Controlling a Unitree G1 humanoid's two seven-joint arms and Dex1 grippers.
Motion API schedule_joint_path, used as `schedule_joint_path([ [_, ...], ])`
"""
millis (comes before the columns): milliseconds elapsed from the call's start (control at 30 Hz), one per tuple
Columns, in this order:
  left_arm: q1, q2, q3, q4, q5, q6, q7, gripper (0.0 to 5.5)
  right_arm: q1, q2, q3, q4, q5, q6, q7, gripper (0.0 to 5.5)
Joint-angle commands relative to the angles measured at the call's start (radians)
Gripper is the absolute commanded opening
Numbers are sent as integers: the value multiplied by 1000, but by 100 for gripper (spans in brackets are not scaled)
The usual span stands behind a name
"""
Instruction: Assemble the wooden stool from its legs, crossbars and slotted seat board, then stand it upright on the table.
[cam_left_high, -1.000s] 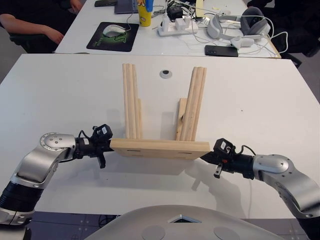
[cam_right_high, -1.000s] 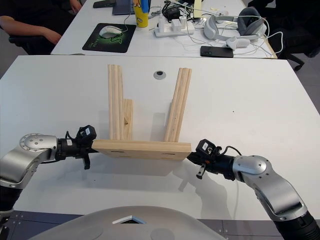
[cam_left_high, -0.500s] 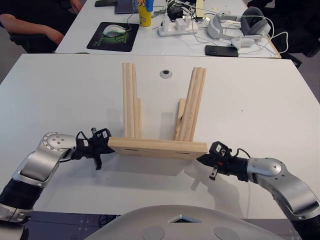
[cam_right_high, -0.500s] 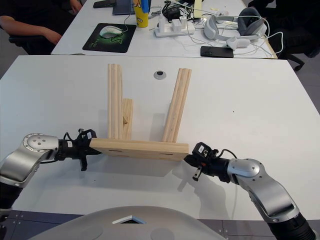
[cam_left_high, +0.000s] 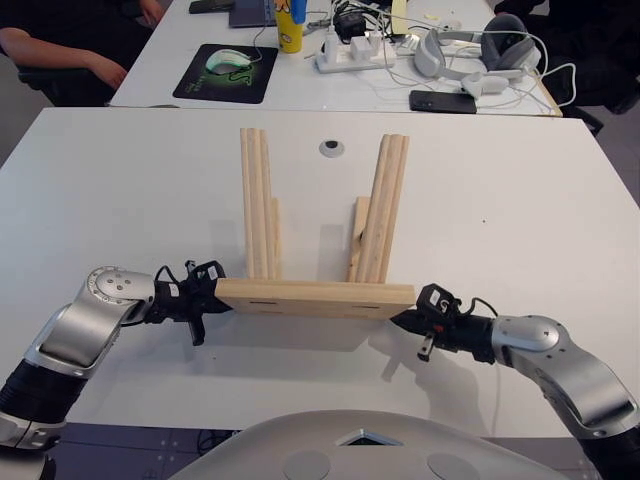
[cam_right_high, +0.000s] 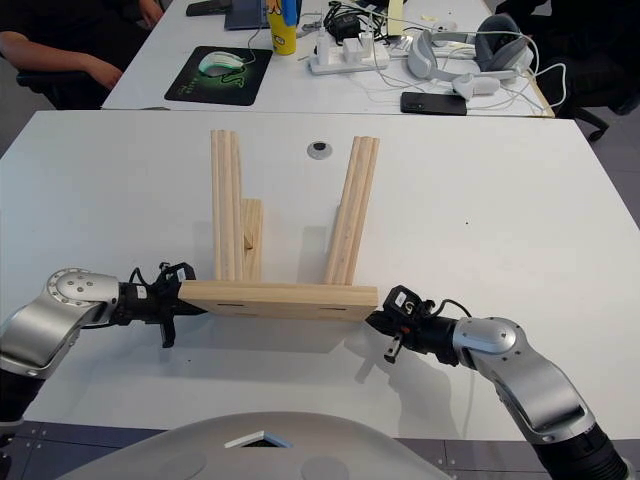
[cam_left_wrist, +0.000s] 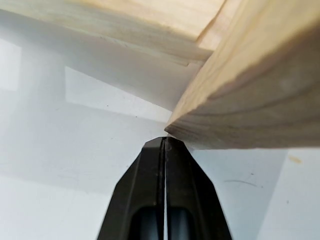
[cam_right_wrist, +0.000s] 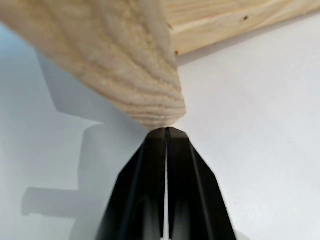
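The wooden stool lies on the white table with its seat board (cam_left_high: 315, 298) standing on edge near the front. Its legs, left pair (cam_left_high: 256, 205) and right pair (cam_left_high: 380, 210), point away from me. My left gripper (cam_left_high: 212, 299) is shut, its tip against the board's left end. My right gripper (cam_left_high: 408, 318) is shut, its tip at the board's right end. In the left wrist view the shut fingertips (cam_left_wrist: 164, 142) touch the board's corner (cam_left_wrist: 250, 100). In the right wrist view the shut gripper (cam_right_wrist: 166, 132) meets the board's end grain (cam_right_wrist: 110, 55).
A round cable grommet (cam_left_high: 331, 148) shows in the table between the far ends of the legs. A second desk behind holds a mouse pad (cam_left_high: 226, 72), a phone (cam_left_high: 441, 101) and headphones (cam_left_high: 470, 55). The table's front edge (cam_left_high: 320, 415) runs just below both arms.
The stool has shifted slightly to the left. My right gripper followed its right end leftward, and my left gripper moved slightly down and to the right. Both stay shut.
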Motion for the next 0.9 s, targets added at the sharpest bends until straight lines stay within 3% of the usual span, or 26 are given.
schedule_joint_path([
  [33,-31,-10,-2,-4,-9,16,-8,0,-8,15,19,-12,-1,6,4,1],
  [467,-21,-15,19,-76,-53,85,-17,0,-22,19,-13,-50,53,43,41,1],
  [900,-75,29,132,-229,-162,246,-33,0,-52,-5,-120,-184,187,161,74,1],
])
